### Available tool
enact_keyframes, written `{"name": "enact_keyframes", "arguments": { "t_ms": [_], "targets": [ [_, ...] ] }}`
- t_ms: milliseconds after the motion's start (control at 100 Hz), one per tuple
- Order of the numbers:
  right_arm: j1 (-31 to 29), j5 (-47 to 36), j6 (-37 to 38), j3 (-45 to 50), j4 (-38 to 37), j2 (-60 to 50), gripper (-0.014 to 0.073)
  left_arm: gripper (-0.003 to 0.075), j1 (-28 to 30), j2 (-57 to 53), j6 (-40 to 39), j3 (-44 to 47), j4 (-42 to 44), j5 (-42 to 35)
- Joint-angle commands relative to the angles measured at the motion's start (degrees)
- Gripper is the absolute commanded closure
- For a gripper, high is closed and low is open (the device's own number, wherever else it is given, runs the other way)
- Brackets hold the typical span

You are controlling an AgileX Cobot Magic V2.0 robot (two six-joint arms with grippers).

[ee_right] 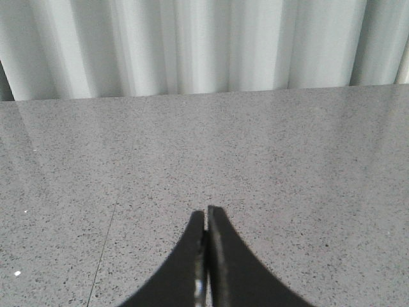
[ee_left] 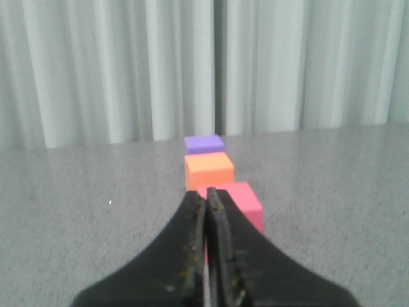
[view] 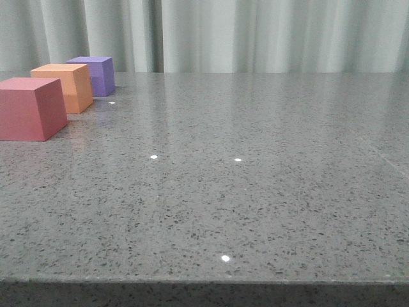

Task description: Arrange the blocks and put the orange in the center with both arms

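Observation:
Three cubes stand in a row at the table's far left: a red-pink block (view: 29,107) nearest, the orange (view: 65,87) in the middle, a purple block (view: 94,75) farthest. Neither arm shows in the front view. In the left wrist view my left gripper (ee_left: 206,195) is shut and empty, just short of the red-pink block (ee_left: 243,203), with the orange (ee_left: 208,170) and the purple block (ee_left: 204,143) lined up behind it. My right gripper (ee_right: 206,213) is shut over bare table with no block in its view.
The grey speckled table (view: 243,179) stretches to a front edge near the camera. A pale pleated curtain (view: 255,35) hangs behind its far edge.

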Motion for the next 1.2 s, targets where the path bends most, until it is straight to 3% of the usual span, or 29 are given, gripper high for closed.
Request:
{"name": "enact_keyframes", "arguments": {
  "t_ms": [0, 230, 360, 890, 1190],
  "targets": [
    [-0.3, -4.9, -0.2, -1.4, -0.8, 0.2, 0.0660, 0.0739, 0.0, -2.7, 0.0, 2.5, 1.7, -5.1],
    [-0.3, -4.9, -0.2, -1.4, -0.8, 0.3, 0.0660, 0.0739, 0.0, -6.1, -9.1, 10.7, 7.7, -6.6],
    [-0.3, -4.9, -0.2, -1.4, -0.8, 0.3, 0.0660, 0.0739, 0.4, -6.1, -9.2, 13.9, 7.7, -9.8],
    [-0.3, -4.9, -0.2, -1.4, -0.8, 0.3, 0.0660, 0.0739, 6.1, -6.1, -9.2, 13.8, 7.7, -9.5],
    [-0.3, -4.9, -0.2, -1.4, -0.8, 0.3, 0.0660, 0.0739, 6.4, -6.1, -9.2, 13.8, 7.6, -10.0]
  ]
}}
